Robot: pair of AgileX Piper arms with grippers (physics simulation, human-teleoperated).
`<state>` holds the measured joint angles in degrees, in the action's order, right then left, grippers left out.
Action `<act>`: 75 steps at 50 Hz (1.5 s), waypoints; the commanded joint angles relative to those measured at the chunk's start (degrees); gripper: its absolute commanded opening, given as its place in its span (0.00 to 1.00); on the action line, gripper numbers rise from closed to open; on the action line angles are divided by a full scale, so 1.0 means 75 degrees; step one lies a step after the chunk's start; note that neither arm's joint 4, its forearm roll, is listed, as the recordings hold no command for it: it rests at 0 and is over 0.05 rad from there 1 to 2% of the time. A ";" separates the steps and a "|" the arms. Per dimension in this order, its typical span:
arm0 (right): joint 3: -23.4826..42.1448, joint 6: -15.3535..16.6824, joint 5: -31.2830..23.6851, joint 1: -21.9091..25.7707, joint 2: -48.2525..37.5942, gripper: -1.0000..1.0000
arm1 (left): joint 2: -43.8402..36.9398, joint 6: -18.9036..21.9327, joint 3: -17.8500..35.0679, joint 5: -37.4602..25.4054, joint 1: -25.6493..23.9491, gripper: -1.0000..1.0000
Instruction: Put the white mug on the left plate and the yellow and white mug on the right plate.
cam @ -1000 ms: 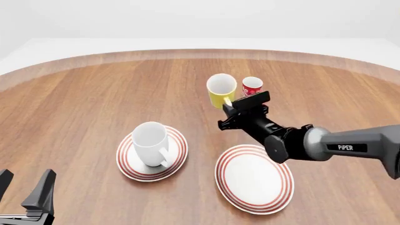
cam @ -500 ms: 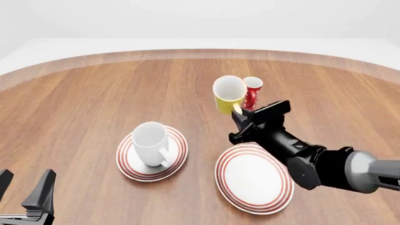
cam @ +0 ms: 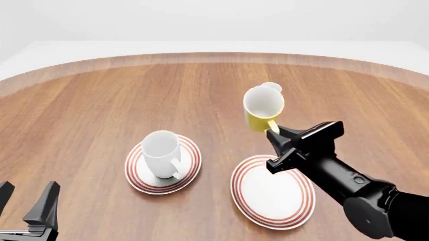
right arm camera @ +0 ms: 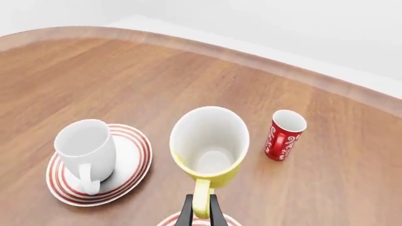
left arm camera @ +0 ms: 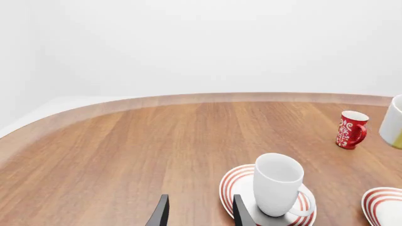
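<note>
The white mug (cam: pixel 161 149) stands upright on the left plate (cam: pixel 192 168), its handle toward the near side. My right gripper (cam: pixel 274 128) is shut on the handle of the yellow and white mug (cam: pixel 263 107), which is held tilted in the air just beyond the far rim of the right plate (cam: pixel 273 191). In the right wrist view the yellow and white mug (right arm camera: pixel 210 141) shows its white inside, with the fingers (right arm camera: pixel 215 212) pinching the handle. My left gripper (cam: pixel 30 211) stays open at the near left corner, well away from both mugs.
A slim red-and-white patterned mug (left arm camera: pixel 349 129) stands on the table behind the lifted mug and is almost hidden by it in the front view. Bare wood spreads to the left and far side, bounded by the table's curved edge (cam: pixel 214 56).
The right gripper has carried the yellow and white mug up, rightward and nearer, from beside the red mug to the far rim of the right plate. The left arm has not moved.
</note>
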<state>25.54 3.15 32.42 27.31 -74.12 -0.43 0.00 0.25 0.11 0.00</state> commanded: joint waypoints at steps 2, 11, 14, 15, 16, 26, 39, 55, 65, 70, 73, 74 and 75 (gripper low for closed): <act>-0.0666 0.0021 -0.0313 -0.0130 0.1047 0.00 | 0.0000 0.0000 0.0000 0.0000 0.0000 1.00; -0.1146 0.0016 -0.0685 -0.0125 0.1899 0.00 | 0.0000 0.0000 0.0000 0.0000 0.0000 1.00; -0.1254 0.0007 -0.0843 -0.0122 0.2137 0.00 | 0.0000 0.0000 0.0000 0.0000 0.0000 1.00; -0.1254 0.0008 -0.0846 -0.0122 0.2141 0.00 | 0.0000 0.0000 0.0000 0.0000 0.0000 1.00; -0.1325 0.0029 -0.0948 -0.0079 0.2342 0.00 | 0.0000 0.0000 0.0000 0.0000 0.0000 1.00; -0.1596 0.0056 -0.1825 -0.0075 0.3528 0.00 | 0.0000 0.0000 0.0000 0.0000 0.0000 1.00; -0.2122 -0.0033 -0.2762 -0.0065 0.4807 0.00 | 0.0000 0.0000 0.0000 0.0000 0.0000 1.00; -0.2578 -0.0274 -0.3405 0.0048 0.5827 0.00 | 0.0000 0.0000 0.0000 0.0000 0.0000 1.00; -0.2870 -0.0428 -0.3675 0.0030 0.6204 0.00 | 0.0000 0.0000 0.0000 0.0000 0.0000 1.00; -0.3032 -0.0494 -0.3557 0.0070 0.6145 0.00 | 0.0000 0.0000 0.0000 0.0000 0.0000 1.00; -0.3110 -0.0535 -0.3414 0.0125 0.6024 0.00 | 0.0000 0.0000 0.0000 0.0000 0.0000 1.00; -0.3140 -0.0552 -0.3357 0.0153 0.5966 0.00 | 0.0000 0.0000 0.0000 0.0000 0.0000 1.00; -0.3158 -0.0566 -0.3353 0.0160 0.5970 0.00 | 0.0000 0.0000 0.0000 0.0000 0.0000 1.00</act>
<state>3.68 0.32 6.50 27.83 -29.51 -0.43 0.00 0.25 0.11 0.00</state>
